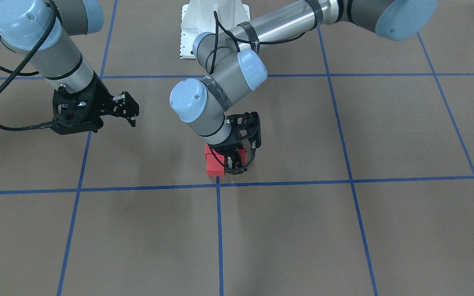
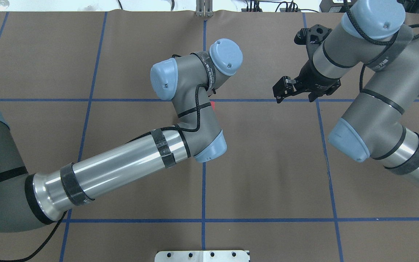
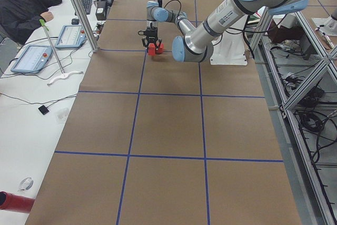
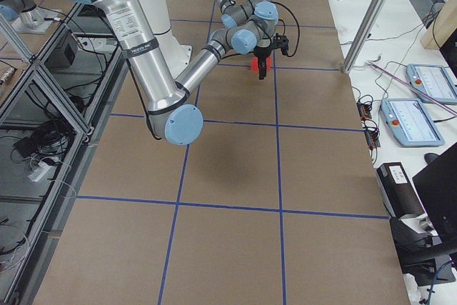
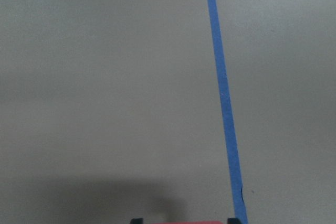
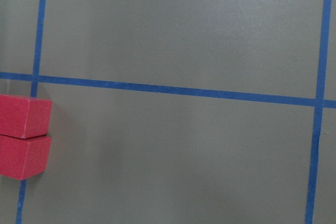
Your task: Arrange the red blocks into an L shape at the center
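Observation:
Two red blocks [image 1: 214, 163] lie side by side on the blue tape line just short of the center [image 1: 217, 185], the crossing of two tape lines. A third red block [image 1: 243, 155] sits right beside them. My left gripper [image 1: 237, 162] points down at a tilt and is shut on that third block, which fills the gap between the fingertips in the left wrist view [image 5: 184, 222]. The right wrist view shows the two touching blocks [image 6: 23, 135] at its left edge. My right gripper [image 1: 128, 110] hovers open and holds nothing, about one grid square away.
The brown gridded paper [image 1: 344, 238] is marked by blue tape lines. The white robot base plate [image 1: 214, 24] sits at the robot's edge. A person [image 3: 23, 3] sits at a side bench with tablets [image 3: 31, 56] beyond the table's far side.

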Controlling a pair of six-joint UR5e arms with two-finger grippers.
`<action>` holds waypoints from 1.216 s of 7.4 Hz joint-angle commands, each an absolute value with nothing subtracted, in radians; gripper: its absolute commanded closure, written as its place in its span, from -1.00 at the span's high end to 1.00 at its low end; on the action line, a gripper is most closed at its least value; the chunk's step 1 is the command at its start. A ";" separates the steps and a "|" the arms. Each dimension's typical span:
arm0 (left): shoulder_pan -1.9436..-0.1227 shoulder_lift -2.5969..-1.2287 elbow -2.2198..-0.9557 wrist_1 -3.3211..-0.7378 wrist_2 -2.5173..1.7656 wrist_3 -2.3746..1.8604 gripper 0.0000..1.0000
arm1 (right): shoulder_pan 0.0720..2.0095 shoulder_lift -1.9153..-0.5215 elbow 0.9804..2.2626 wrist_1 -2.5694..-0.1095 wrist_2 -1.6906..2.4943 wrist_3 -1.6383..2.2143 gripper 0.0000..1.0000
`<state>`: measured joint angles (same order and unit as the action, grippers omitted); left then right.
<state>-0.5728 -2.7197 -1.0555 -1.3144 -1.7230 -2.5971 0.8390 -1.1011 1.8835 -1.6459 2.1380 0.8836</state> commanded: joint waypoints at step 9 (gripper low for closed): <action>-0.563 -2.721 -1.052 -1.322 -1.724 -2.580 -0.94 | 0.839 -1.100 1.881 -1.646 2.137 0.884 0.98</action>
